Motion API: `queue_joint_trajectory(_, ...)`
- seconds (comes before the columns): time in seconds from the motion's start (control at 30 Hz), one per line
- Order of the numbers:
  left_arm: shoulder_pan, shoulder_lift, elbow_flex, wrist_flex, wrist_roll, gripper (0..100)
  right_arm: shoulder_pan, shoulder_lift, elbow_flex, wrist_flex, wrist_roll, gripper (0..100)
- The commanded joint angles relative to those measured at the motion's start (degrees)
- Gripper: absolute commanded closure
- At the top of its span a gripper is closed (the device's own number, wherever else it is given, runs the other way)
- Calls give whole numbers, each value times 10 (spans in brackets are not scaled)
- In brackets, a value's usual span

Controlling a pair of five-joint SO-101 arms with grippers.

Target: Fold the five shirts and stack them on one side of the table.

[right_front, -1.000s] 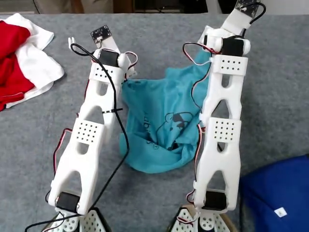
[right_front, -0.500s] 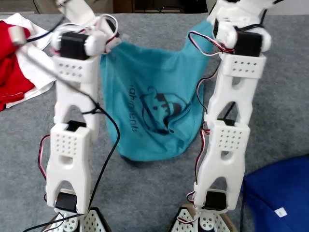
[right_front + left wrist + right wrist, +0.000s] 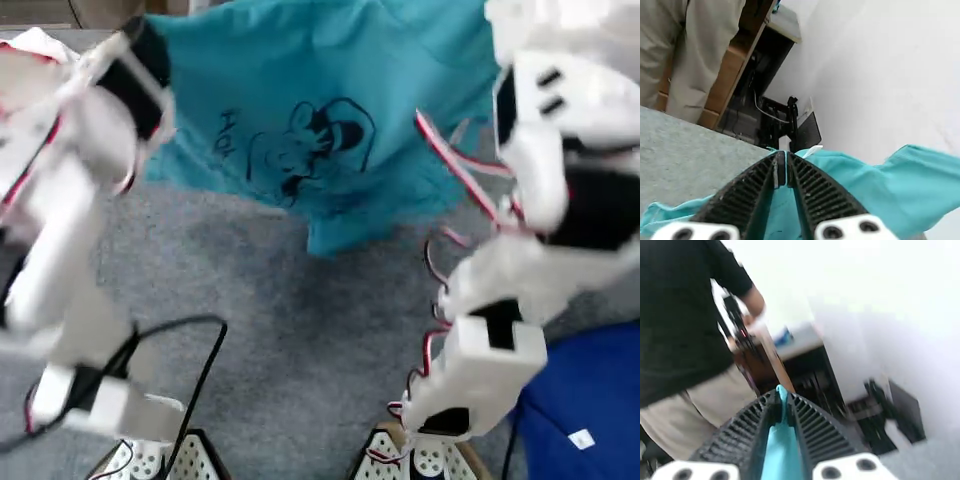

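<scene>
Holding the teal shirt [image 3: 320, 120] by two points on its far edge let it hang open, printed side toward the high camera. I judged this to be a spread-out step before laying it flat for the first fold.

The left gripper [image 3: 782, 156] was clamped on a teal fold, its jaws almost together with cloth pinched between them. The right gripper [image 3: 781, 392] likewise gripped a narrow strip of the same teal cloth.

The shirt hung across the far middle of the scene, between the two arms. Its lower edge appeared to be above the grey table [image 3: 300, 330]; contact could not be ruled out.

The left arm [image 3: 80, 200] stood tall on the left and the right arm [image 3: 530, 220] on the right, bent at the elbow. Both wrist cameras faced the room wall, not the table.

A blue shirt [image 3: 585, 400] lay at the near right, unfolded.
</scene>
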Motion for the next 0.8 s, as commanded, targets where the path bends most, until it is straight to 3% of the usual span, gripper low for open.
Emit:
queue_joint_trajectory(0.0,-7,-136,129,5,-26,982,10,-65,-20,9,6,993)
queue_joint_trajectory(0.13,-10,-270,240,5,-53,982,10,-106,-20,40,6,993)
queue_joint_trajectory(0.27,-72,-355,277,4,-71,982,10,-137,-20,54,6,993)
queue_joint_trajectory(0.5,-215,-374,214,-18,-83,981,10,-193,-20,50,4,993)
queue_joint_trajectory(0.77,-221,-367,188,-62,-83,981,11,-221,-17,-4,19,993)
